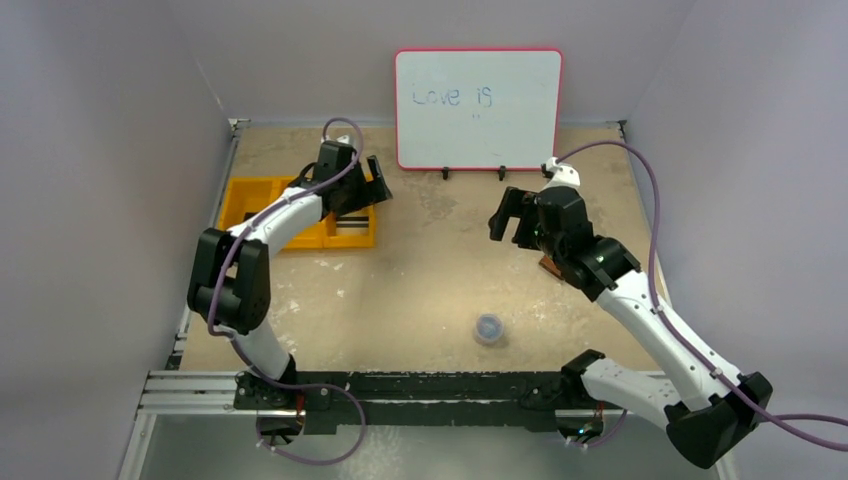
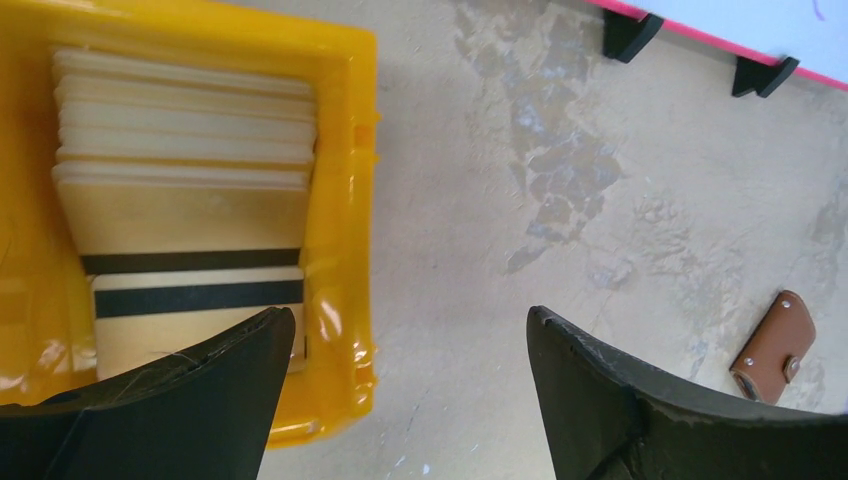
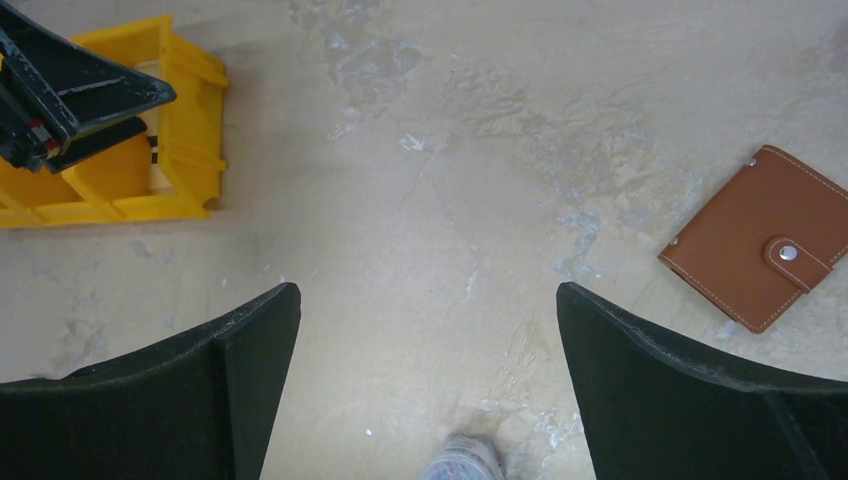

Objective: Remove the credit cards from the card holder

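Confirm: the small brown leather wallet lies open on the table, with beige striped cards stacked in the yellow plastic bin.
Wrong: the brown leather wallet lies closed, snapped shut, per the right wrist view. The beige cards are in the yellow bin.

Place: a robot lab cell — I'm bolted to a metal rail (image 1: 190,390)
Signs: scuffed tabletop (image 1: 420,290), blank grey walls (image 1: 100,150), whiteboard (image 1: 478,108) propped behind
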